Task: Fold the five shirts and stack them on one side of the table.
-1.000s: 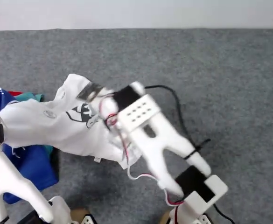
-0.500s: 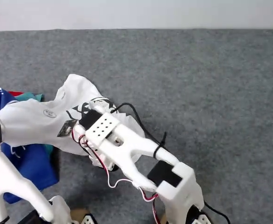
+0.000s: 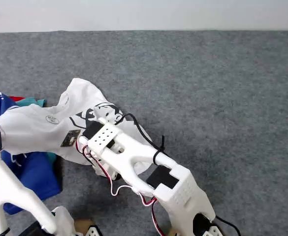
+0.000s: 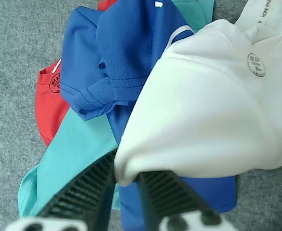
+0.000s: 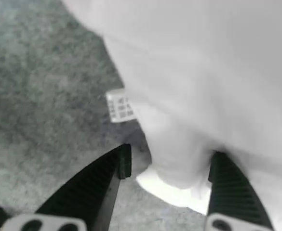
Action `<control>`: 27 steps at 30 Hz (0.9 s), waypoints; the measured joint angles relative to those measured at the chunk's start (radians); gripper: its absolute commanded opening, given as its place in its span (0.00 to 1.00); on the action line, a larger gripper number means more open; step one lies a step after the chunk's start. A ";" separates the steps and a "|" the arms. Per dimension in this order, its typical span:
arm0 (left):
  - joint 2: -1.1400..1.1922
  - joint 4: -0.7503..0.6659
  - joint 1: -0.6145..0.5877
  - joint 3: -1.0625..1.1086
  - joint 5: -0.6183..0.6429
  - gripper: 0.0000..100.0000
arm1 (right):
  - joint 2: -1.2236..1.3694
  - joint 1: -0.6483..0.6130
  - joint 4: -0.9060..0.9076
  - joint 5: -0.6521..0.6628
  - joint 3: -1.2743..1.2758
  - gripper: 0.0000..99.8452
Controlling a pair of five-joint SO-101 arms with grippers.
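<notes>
A white shirt (image 3: 40, 128) lies crumpled at the left of the grey table, partly over a pile of blue (image 3: 30, 172), teal (image 3: 33, 102) and red (image 3: 15, 99) shirts. My left gripper (image 4: 126, 175) is shut on the white shirt's (image 4: 213, 106) left edge, above the blue shirt (image 4: 126, 43), the red one (image 4: 51, 96) and the teal one (image 4: 73, 159). My right arm (image 3: 134, 155) reaches over the shirt's near hem. My right gripper (image 5: 167, 178) is open, its fingers on either side of a fold of white cloth (image 5: 218, 57) beside a small tag (image 5: 119, 106).
Bare grey carpet-like table top (image 3: 222, 88) stretches across the middle and the right. The left arm's white body (image 3: 8, 189) stands at the near left corner. A pale wall runs along the table's far edge.
My right arm has swung left and toward the near side, from over the shirt's right part down to its near hem. The left arm and the pile have stayed put.
</notes>
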 measured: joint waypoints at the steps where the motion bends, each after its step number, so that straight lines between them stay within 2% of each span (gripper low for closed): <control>1: 0.000 0.000 0.000 0.000 0.000 0.00 | 0.002 0.000 -0.008 0.000 -0.009 0.14; 3: 0.000 0.000 0.000 0.000 0.000 0.00 | 0.002 0.005 -0.015 0.000 -0.021 0.10; 7: 0.000 -0.003 0.000 0.000 0.000 0.00 | 0.006 0.002 -0.015 0.000 -0.080 0.13; 15: 0.000 -0.003 0.002 0.000 0.000 0.00 | 0.021 0.000 0.107 0.000 -0.232 0.14; 27: 0.000 -0.003 0.002 0.000 0.000 0.00 | 0.080 -0.008 0.153 0.046 -0.236 0.14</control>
